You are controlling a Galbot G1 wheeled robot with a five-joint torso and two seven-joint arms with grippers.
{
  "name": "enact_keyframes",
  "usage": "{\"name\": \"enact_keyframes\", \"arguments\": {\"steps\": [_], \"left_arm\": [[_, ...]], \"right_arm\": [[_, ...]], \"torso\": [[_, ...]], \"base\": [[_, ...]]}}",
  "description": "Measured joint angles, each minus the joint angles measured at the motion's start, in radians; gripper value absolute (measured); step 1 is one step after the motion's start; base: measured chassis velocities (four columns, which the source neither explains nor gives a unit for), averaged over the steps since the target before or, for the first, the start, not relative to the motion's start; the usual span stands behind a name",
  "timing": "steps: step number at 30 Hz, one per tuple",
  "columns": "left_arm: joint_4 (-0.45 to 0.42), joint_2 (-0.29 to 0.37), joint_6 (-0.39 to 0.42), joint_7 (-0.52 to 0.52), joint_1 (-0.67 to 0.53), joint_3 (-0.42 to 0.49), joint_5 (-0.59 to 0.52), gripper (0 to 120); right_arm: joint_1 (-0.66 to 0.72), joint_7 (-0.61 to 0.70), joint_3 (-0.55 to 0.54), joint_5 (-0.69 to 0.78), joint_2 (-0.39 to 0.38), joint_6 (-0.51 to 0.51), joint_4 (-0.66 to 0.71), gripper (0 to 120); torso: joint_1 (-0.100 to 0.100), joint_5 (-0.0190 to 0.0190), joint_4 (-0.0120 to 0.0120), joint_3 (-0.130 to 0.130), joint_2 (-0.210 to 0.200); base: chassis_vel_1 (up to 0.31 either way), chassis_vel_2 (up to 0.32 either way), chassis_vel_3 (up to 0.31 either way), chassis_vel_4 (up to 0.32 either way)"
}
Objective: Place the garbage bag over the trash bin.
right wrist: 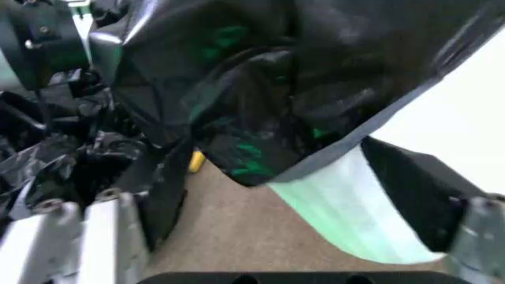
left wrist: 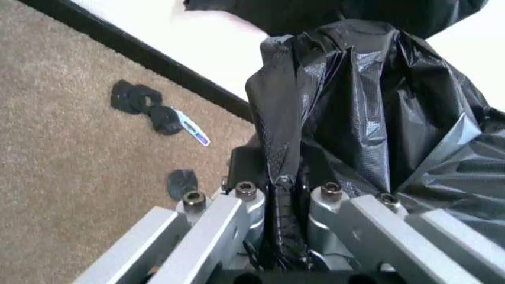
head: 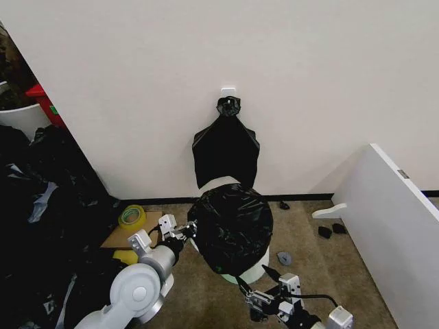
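Left hand (left wrist: 285,195) pinches garbage bag (head: 231,226) draped over trash bin (head: 255,269); right hand (right wrist: 276,236) wide

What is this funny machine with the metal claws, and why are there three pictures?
It is a robot on wheels with two arms, and each arm ends in a gripper, a kind of claw. The big picture comes from a camera on its head, looking down at the floor. The other two come from little cameras on its wrists.

A thin, glossy black plastic garbage bag is draped over the round white plastic trash bin, whose base peeks out below. The left gripper is pinching a fold of the bag at the bin's side. The right gripper waits open, low in front of the bin.

A roll of yellow tape lies on a flat piece of cardboard, and a flat black bundle hangs on the wall.
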Motion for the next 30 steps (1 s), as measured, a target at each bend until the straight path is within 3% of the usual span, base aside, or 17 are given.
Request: {"name": "enact_keyframes", "arguments": {"steps": [19,30], "left_arm": [[-0.021,-0.007,0.007,0.004,0.012,0.004,0.007,4],[-0.024,-0.013,0.007,0.0,0.015,0.002,0.012,4]], "right_arm": [[0.004,0.033,-0.042,-0.061,0.022,-0.013,-0.021,1],[0.001,0.077,-0.059,-0.121,0.017,-0.041,-0.042,0]], "torso": [[0.0,0.0001,0.0,0.0,0.0],[0.0,0.0001,0.0,0.0,0.0]], "base": [[0.0,0.0,0.0,0.0],[0.0,0.0,0.0,0.0]]}}
